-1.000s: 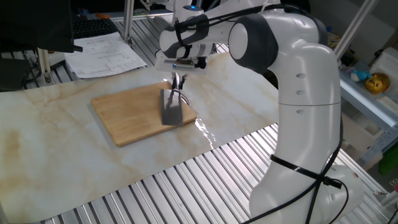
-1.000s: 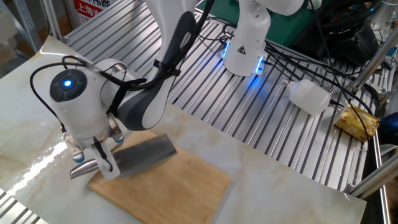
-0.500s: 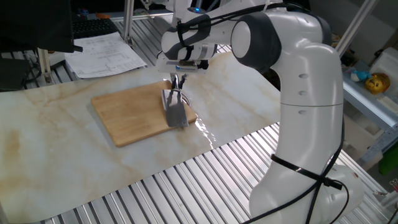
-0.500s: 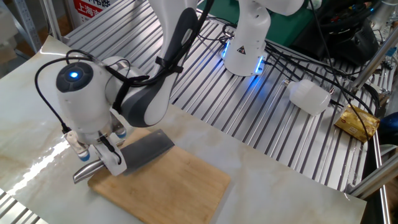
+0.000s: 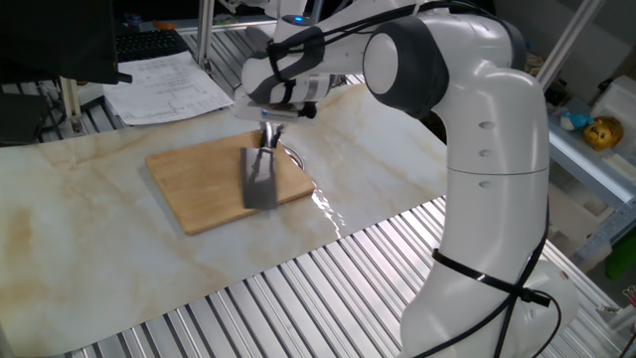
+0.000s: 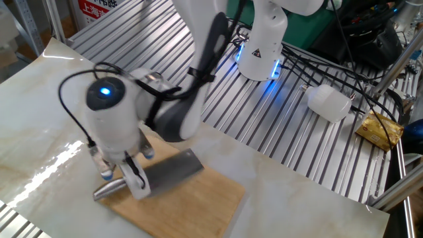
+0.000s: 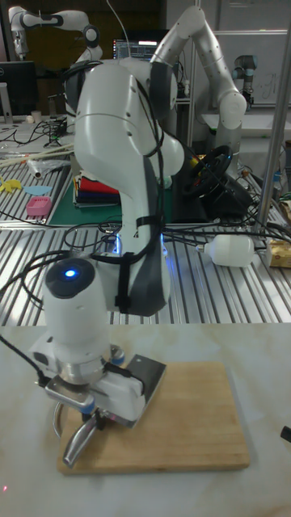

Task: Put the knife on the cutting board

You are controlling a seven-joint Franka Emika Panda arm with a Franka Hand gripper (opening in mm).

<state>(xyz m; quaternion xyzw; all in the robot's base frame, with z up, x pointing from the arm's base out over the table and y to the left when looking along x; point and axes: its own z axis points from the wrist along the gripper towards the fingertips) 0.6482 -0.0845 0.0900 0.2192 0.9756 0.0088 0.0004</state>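
The cutting board (image 5: pixel 204 189) is a light wooden rectangle lying flat on the marbled mat; it also shows in the other fixed view (image 6: pixel 198 205) and the tall view (image 7: pixel 198 420). My gripper (image 5: pixel 266 149) points down over the board's right half, shut on the knife's handle. The knife (image 5: pixel 260 181) has its wide grey blade low over the board. From the other side the blade (image 6: pixel 173 173) lies over the board's corner and the steel handle (image 6: pixel 109 192) sticks out past the fingers (image 6: pixel 140 188). I cannot tell whether the blade touches the wood.
Papers (image 5: pixel 169 85) lie at the back left of the mat. A white light bulb and a yellow packet (image 6: pixel 380 129) rest on the slatted metal table. A second arm's base (image 6: pixel 261 46) stands behind. A yellow toy (image 5: pixel 601 131) sits on a shelf.
My gripper has carried the knife from the board's right edge toward its middle, and the blade now lies further over the wood.
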